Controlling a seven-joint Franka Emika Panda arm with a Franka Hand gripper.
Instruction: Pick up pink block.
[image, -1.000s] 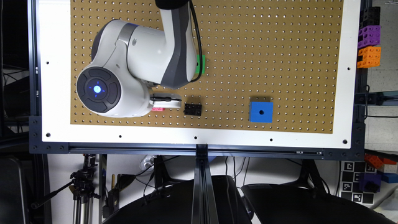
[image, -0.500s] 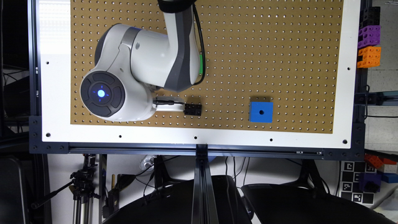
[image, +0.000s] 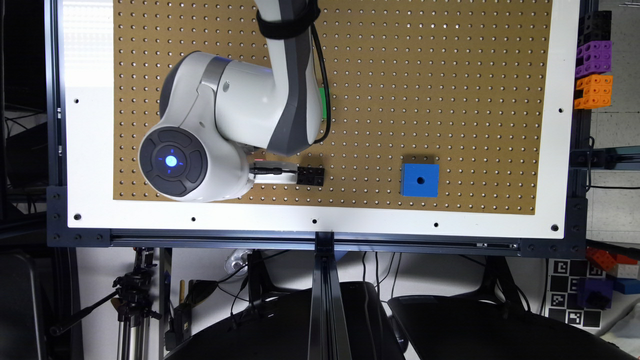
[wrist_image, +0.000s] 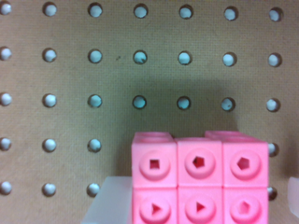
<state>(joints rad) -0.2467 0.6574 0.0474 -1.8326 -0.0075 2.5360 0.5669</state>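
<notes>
Arm shifted toward exterior view's right, pink block (wrist_image: 199, 179) between gripper (wrist_image: 198, 205) fingers (wrist_image: 110, 203), grip unclear

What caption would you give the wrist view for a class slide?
Close-up of the pink block on the brown pegboard, its face with shaped holes towards the camera.

The exterior view looked straight down from high overhead, taking in the whole pegboard (image: 450, 75), its white border, and the frame and floor clutter past the near edge. The arm (image: 240, 120) rose toward this camera and hid part of the board near that edge. The wrist view faced the same pegboard (wrist_image: 140, 56) from very close, with the pink block (wrist_image: 198, 182) large in its frame. Both views shared the perforated brown surface.
</notes>
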